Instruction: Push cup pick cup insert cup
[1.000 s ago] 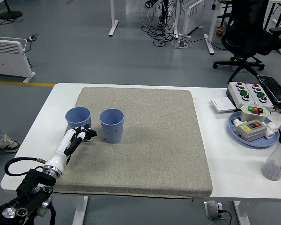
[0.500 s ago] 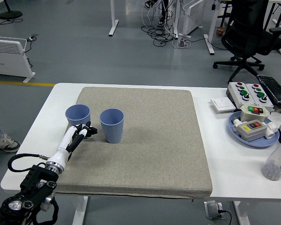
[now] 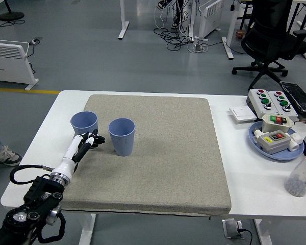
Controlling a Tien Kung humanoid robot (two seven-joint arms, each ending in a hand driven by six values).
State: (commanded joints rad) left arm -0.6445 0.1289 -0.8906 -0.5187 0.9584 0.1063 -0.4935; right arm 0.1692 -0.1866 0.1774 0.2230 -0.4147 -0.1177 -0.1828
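Two blue cups stand upright on the beige mat (image 3: pixel 158 153). The left cup (image 3: pixel 84 124) is at the mat's left edge. The right cup (image 3: pixel 122 136) stands a little to its right and nearer to me. My left hand (image 3: pixel 92 141) reaches in from the lower left and sits just in front of the left cup, in the gap between the cups. Its fingers are loosely curled and hold nothing. The right arm is out of view.
A blue tray (image 3: pixel 275 148) with button boxes, a control box (image 3: pixel 268 100) and a clear bottle with a red cap (image 3: pixel 302 176) stand at the table's right side. An office chair (image 3: pixel 273 38) stands beyond the table.
My left arm has drawn slightly left and forward; the hand stays at the left cup's front. The left cup has shifted a little away and left.
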